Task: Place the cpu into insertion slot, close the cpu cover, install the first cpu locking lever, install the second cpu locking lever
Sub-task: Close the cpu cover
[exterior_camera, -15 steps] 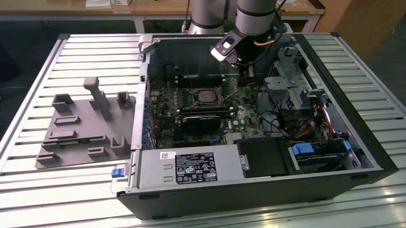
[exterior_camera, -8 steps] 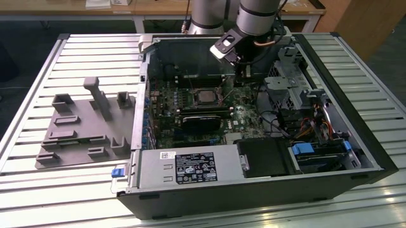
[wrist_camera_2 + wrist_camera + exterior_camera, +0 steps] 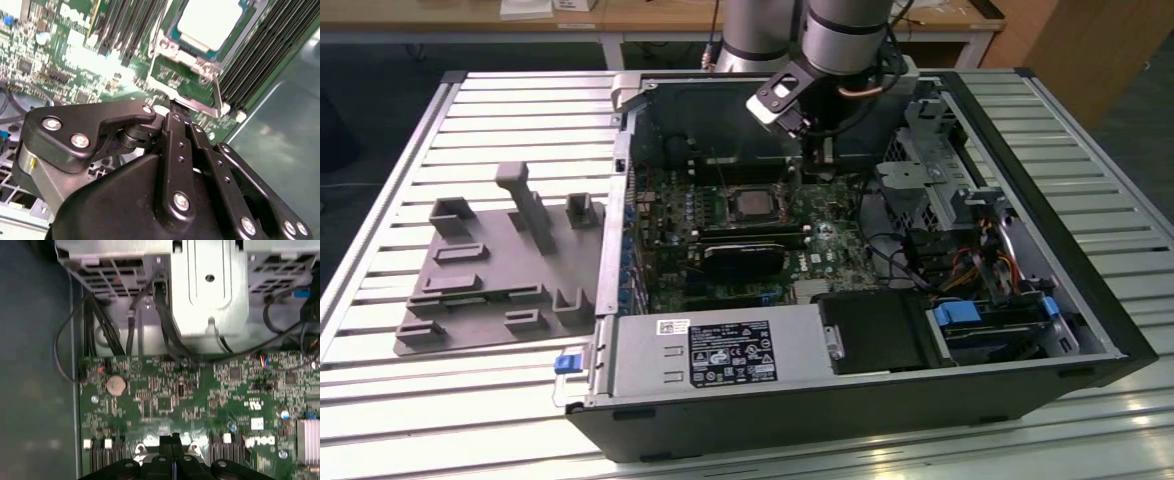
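The cpu (image 3: 751, 203) (image 3: 205, 22), with its pale silvery top, lies flat in the insertion slot (image 3: 172, 37) on the green board. The thin silvery cpu cover (image 3: 167, 47) frames it. A thin metal lever (image 3: 218, 92) runs along the socket's edge closest to the fingertips. My gripper (image 3: 822, 165) (image 3: 172, 106) (image 3: 175, 440) reaches down into the open case just to the exterior view's right of the socket. Its black fingers are pressed together, with nothing visible between them. The tips hover at the socket's rim, beside the lever.
A black heatsink block (image 3: 747, 255) sits in front of the socket. The power supply (image 3: 720, 352) and the drive cage (image 3: 927, 170) with cables (image 3: 974, 270) crowd the case. A grey fixture (image 3: 494, 270) lies on the slatted table on the exterior view's left.
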Controlling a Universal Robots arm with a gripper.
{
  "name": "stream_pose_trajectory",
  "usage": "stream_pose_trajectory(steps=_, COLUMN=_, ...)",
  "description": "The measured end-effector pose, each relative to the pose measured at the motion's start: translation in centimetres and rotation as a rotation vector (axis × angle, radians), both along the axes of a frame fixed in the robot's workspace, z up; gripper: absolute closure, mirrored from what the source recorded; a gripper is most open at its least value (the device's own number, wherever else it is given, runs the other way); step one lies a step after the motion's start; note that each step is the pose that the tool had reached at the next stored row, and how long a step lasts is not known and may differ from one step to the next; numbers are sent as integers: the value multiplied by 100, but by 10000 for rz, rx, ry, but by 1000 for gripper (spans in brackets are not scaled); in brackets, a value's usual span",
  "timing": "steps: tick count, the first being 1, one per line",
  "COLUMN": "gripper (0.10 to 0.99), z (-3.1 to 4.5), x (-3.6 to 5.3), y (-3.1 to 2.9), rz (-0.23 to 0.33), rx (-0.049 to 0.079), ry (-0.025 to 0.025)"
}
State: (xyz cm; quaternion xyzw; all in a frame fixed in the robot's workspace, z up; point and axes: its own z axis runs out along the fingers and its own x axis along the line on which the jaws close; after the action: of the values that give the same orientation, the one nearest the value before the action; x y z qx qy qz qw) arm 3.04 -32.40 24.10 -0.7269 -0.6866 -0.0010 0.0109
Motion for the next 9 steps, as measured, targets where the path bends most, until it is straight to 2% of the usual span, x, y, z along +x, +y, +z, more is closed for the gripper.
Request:
stream_pose_trajectory(steps=3, gripper=980, z=0, x=-68, y=0, rz=0, rx=0, ry=0)
stream_pose_trajectory(steps=9, gripper=980, z=0, x=-122, y=0, rz=1, rx=0, ry=-1)
